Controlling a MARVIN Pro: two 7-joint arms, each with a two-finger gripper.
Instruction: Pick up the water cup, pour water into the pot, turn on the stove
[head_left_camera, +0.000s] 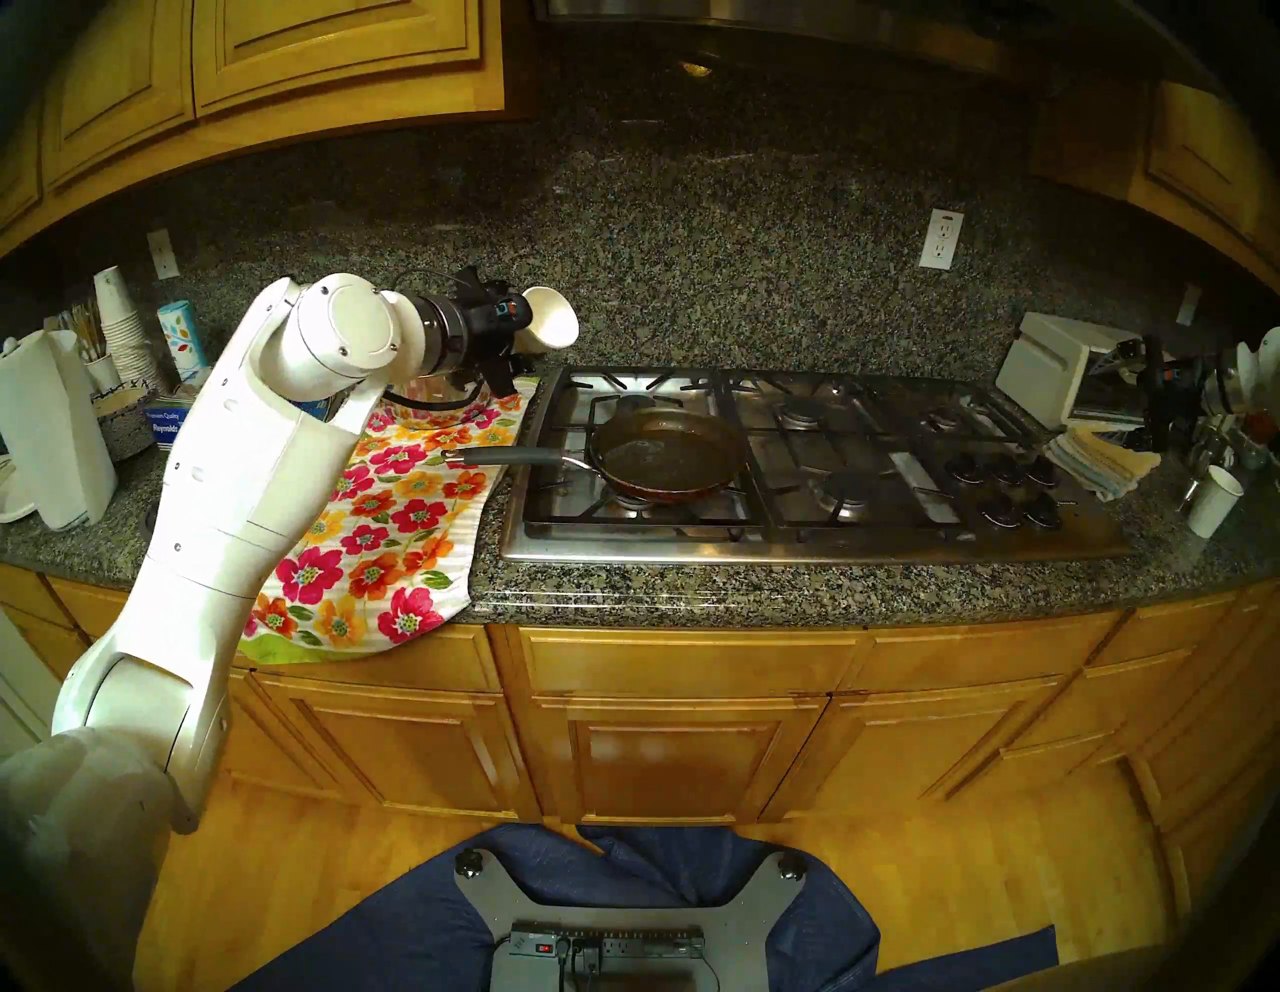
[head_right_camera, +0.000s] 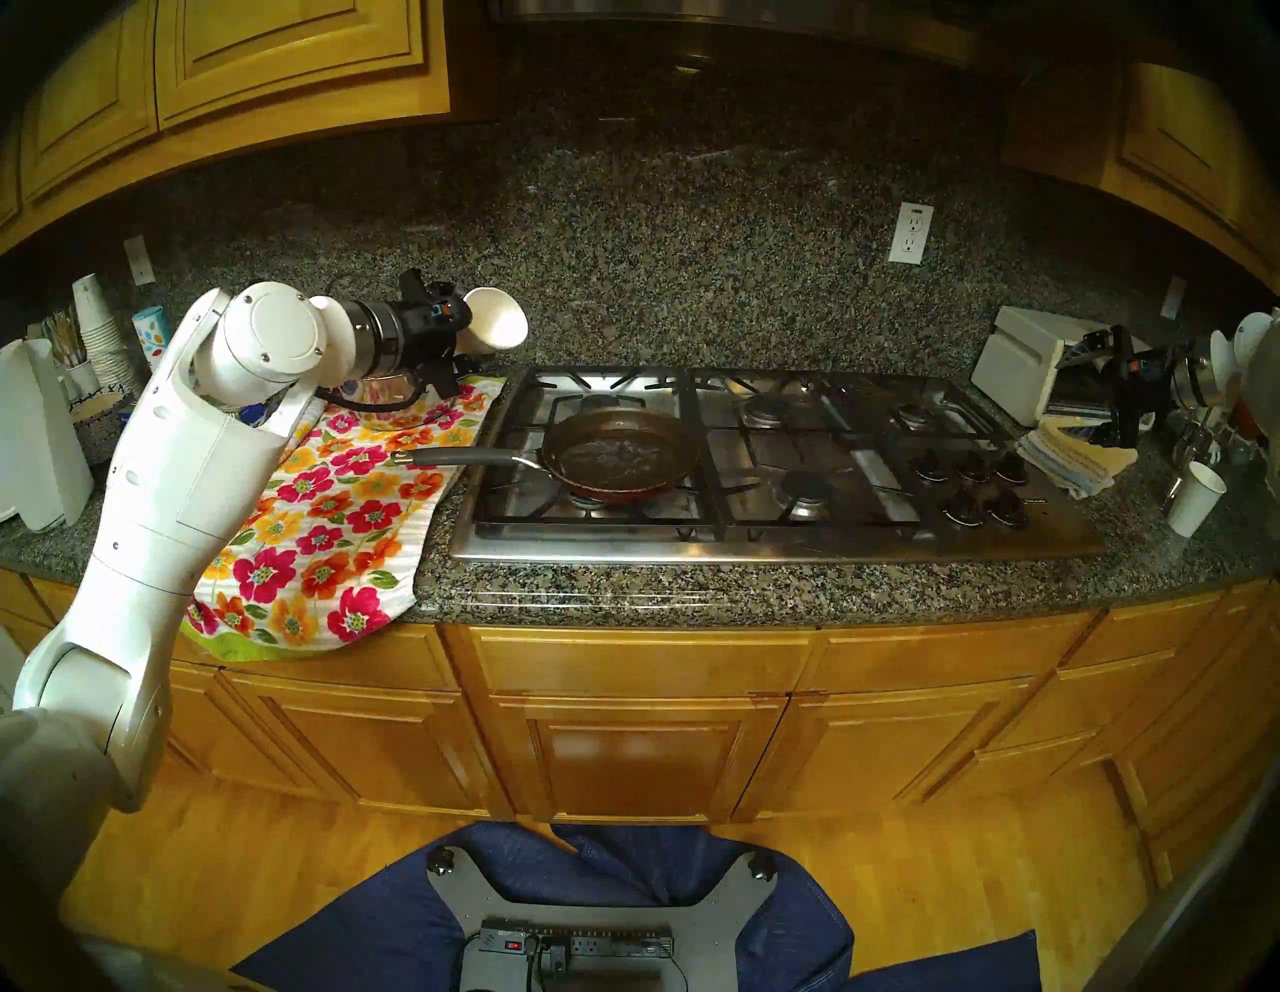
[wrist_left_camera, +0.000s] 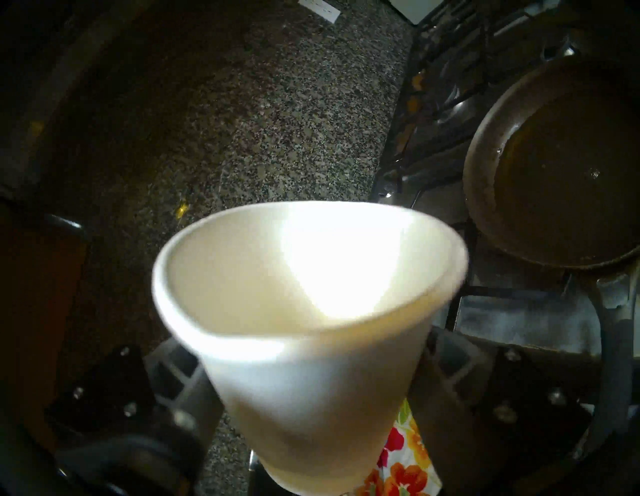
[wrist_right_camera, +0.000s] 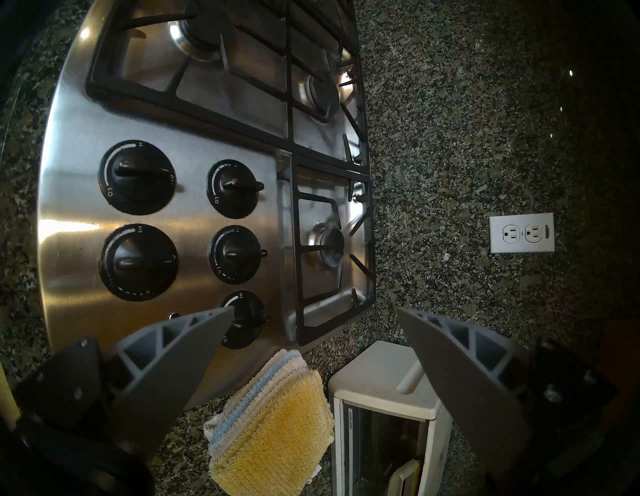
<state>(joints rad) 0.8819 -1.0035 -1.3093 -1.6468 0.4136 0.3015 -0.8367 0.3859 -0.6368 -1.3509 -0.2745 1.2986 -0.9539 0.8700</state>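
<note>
1. The left gripper (wrist_left_camera: 311, 398) grasps the water cup (wrist_left_camera: 308, 311), tilted, above the floral towel (head_left_camera: 388, 526).
2. The pot (head_left_camera: 668, 454) sits on the stove (head_left_camera: 817, 547) (water seems already inside).
3. The right gripper (wrist_right_camera: 311, 346), fingers spread and empty, should approach a knob (wrist_right_camera: 138, 176) squarely.

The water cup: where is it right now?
In the head views the water cup is clamped in the left gripper, tipped sideways above the floral towel, just left of the stove and clear of the pot.

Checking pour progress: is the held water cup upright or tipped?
Tipped. The water cup lies almost sideways in the left gripper, mouth toward the pan; its visible inside looks empty.
</note>
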